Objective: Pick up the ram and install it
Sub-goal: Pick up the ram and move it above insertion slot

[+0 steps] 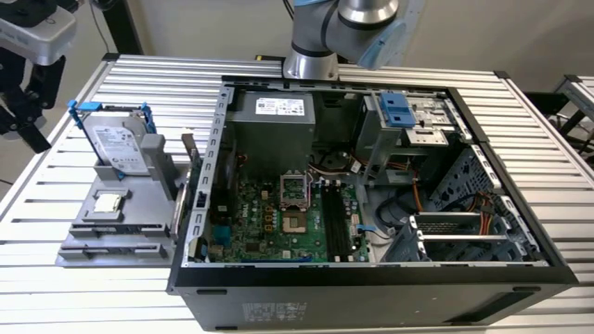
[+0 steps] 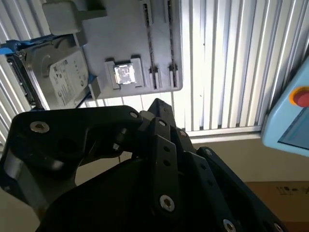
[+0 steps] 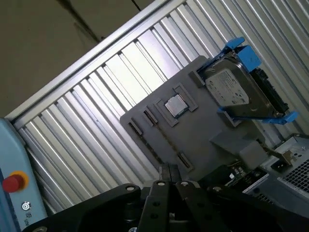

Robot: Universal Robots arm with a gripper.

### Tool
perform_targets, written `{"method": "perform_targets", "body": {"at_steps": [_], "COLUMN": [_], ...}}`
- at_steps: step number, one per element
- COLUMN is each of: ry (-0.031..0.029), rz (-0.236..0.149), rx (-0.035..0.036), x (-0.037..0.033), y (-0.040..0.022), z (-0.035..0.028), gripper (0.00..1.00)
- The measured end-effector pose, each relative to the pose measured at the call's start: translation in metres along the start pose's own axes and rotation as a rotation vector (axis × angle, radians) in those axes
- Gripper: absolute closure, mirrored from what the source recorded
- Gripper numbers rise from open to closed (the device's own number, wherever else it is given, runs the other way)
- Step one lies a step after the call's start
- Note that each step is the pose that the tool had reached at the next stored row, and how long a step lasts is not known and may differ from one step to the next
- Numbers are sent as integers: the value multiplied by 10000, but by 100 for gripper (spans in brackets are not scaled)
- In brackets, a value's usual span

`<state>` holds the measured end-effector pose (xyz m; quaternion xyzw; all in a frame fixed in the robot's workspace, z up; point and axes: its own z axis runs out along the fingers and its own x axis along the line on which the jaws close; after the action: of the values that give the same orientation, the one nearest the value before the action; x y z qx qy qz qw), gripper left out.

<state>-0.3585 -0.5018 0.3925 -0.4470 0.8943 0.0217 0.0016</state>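
The ram (image 1: pixel 189 156) sits in the long slots at the holder's (image 1: pixel 139 209) front on the exterior view's left. Its long axis is level and runs from left to right. The exterior view also shows the long black slots (image 1: pixel 336 223) inside the open case. The gripper (image 1: pixel 33 132) hangs at the far end of the exterior view's left, well apart from the ram.

Both wrist views look down on the holder, with the drive (image 3: pixel 231 92) in its blue frame and the chip (image 3: pixel 175 105). There the gripper's (image 3: pixel 169 170) fingers are pressed together, with nothing between them.
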Motion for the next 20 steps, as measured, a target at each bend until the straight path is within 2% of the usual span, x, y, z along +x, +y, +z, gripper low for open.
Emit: {"method": "perform_targets", "body": {"at_steps": [20], "ry": [122], "rz": [-3252], "rx": [-72], "x": [0], "y": [0], "z": [0], "gripper": [100]}}
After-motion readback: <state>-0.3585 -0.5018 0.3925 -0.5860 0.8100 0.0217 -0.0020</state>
